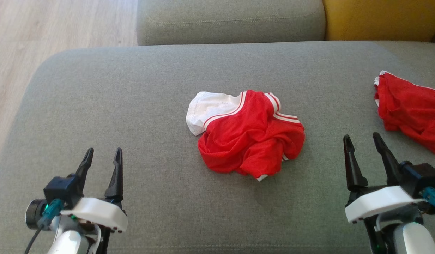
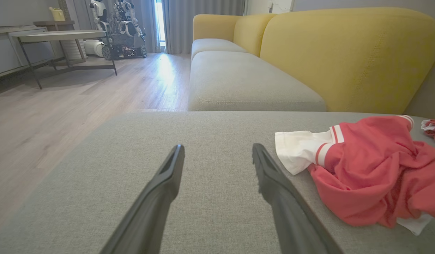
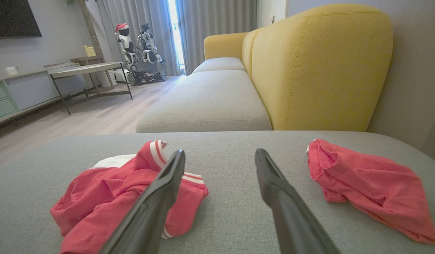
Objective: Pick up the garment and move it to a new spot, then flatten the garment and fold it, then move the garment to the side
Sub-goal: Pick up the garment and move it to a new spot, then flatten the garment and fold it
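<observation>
red mesh garment (image 1: 251,141) with white trim lies crumpled at the centre of the grey sofa cushion (image 1: 132,106). left pincer (image 1: 104,151) and right pincer (image 1: 361,136), near the front edge, are both released and empty. second red garment (image 1: 411,109) lies at the right edge.

Grey cushion (image 1: 132,88), two garments on it.
Middle: a crumpled red-and-white garment (image 1: 249,135); well apart, by the right edge, a red garment (image 1: 411,109).
</observation>
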`<state>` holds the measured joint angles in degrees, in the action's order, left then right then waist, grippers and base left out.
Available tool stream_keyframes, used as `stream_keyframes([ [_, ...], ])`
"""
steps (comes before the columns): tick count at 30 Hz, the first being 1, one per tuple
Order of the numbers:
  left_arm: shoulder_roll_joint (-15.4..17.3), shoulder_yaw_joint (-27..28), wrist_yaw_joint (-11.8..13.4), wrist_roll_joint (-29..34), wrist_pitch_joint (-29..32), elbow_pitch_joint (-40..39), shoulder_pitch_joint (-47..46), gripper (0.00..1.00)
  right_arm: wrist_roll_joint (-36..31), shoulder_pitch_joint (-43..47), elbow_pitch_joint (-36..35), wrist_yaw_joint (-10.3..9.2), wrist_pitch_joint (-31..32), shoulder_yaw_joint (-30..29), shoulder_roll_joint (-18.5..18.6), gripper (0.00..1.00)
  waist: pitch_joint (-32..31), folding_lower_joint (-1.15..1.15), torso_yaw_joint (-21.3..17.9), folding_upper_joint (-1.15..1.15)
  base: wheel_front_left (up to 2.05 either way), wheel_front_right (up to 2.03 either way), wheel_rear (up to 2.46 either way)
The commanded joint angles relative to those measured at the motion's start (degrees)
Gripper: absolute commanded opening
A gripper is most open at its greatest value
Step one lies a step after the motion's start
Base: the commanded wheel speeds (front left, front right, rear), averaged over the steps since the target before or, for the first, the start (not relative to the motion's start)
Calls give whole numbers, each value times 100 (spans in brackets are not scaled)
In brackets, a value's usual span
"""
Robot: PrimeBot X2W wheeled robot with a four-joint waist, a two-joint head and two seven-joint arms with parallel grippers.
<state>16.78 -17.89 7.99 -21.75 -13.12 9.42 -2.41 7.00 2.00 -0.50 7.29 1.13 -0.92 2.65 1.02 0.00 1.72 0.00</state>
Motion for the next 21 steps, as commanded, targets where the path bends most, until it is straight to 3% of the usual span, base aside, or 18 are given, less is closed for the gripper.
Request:
stream_keyframes([
  [1,174,205,-22,37,7,-218,-224,100,-37,-95,-238,20,39,100,22,100,14,0,0,0,0,0,0],
  [21,228,119,-14,-1,15,-214,-286,100,35,-119,-241,20,49,76,22,100,90,0,0,0,0,0,0],
])
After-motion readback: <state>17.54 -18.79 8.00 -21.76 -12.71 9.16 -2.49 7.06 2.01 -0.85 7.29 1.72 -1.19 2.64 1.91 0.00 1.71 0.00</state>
